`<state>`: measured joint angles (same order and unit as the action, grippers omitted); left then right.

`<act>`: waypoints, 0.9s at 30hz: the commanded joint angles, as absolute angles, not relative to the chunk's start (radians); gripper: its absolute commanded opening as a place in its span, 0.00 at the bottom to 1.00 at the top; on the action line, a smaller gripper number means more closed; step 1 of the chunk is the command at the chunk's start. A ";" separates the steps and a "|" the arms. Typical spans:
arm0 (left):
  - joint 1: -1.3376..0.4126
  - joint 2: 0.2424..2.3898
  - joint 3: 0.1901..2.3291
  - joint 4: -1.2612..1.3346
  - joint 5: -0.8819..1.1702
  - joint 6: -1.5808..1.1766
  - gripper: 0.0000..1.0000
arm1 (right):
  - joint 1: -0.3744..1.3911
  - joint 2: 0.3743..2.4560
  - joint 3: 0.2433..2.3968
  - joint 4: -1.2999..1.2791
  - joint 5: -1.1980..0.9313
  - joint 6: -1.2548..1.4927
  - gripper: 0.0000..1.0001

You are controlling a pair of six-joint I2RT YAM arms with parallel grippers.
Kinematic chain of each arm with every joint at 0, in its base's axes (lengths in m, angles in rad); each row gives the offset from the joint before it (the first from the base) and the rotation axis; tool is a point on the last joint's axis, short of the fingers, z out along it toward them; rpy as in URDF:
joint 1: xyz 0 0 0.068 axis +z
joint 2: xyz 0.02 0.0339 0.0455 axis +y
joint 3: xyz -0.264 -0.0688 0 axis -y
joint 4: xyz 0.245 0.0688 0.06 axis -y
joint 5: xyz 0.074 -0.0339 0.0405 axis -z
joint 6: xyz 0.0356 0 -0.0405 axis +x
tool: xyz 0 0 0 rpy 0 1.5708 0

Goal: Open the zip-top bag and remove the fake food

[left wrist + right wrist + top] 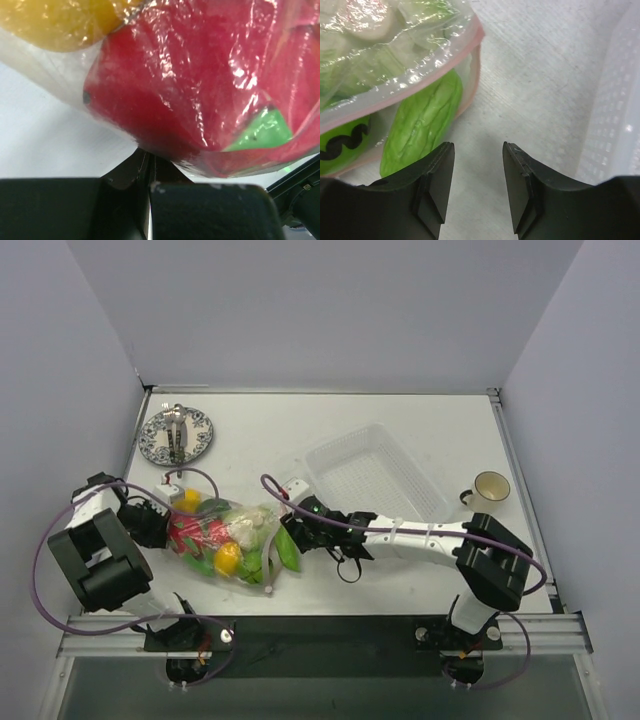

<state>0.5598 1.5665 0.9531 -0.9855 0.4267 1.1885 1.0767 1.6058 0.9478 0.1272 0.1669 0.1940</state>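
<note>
The clear zip-top bag [225, 538] lies on the table near the front left, stuffed with fake food: red [175, 85], yellow [60, 20] and green [262, 130] pieces. My left gripper [160, 525] is at the bag's left end. Its jaws [148, 157] are pressed together with bag film pinched between the tips. The bag's pink zip strip [420, 75] faces right, and a green pod [422, 122] pokes out of the gaping mouth. My right gripper [478, 145] hovers just right of the pod, open, with only bare table between its fingers.
A rigid clear mesh tray [345, 445] sits right of centre, close to the right gripper's far side [615, 115]. A patterned plate [150, 445] with cutlery is at the back left. A cream mug [490, 487] stands at the right edge.
</note>
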 commanded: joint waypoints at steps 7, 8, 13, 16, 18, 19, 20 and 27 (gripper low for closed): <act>0.529 1.473 0.816 -0.868 0.347 1.157 0.03 | 1.160 1.625 0.977 0.189 0.092 0.279 0.94; 0.529 1.465 0.799 -0.867 0.344 1.155 0.03 | 1.163 1.618 0.974 0.189 0.100 0.284 1.00; 0.528 1.442 0.770 -0.868 0.344 1.143 0.03 | 1.187 1.594 0.968 0.181 0.121 0.307 1.00; 0.529 1.427 0.769 -0.876 0.348 1.138 0.03 | 1.195 1.643 0.994 0.147 0.126 0.305 1.00; 0.529 1.414 0.772 -0.891 0.348 1.140 0.03 | 1.198 1.670 1.006 0.120 0.164 0.307 0.99; 0.528 1.410 0.775 -0.897 0.348 1.144 0.03 | 1.203 1.684 1.000 0.103 0.178 0.307 0.98; 0.528 1.407 0.775 -0.902 0.350 1.146 0.03 | 1.206 1.686 0.990 0.098 0.198 0.311 0.97; 0.529 1.381 0.773 -0.908 0.341 1.157 0.03 | 1.215 1.615 0.876 0.095 0.241 0.325 0.88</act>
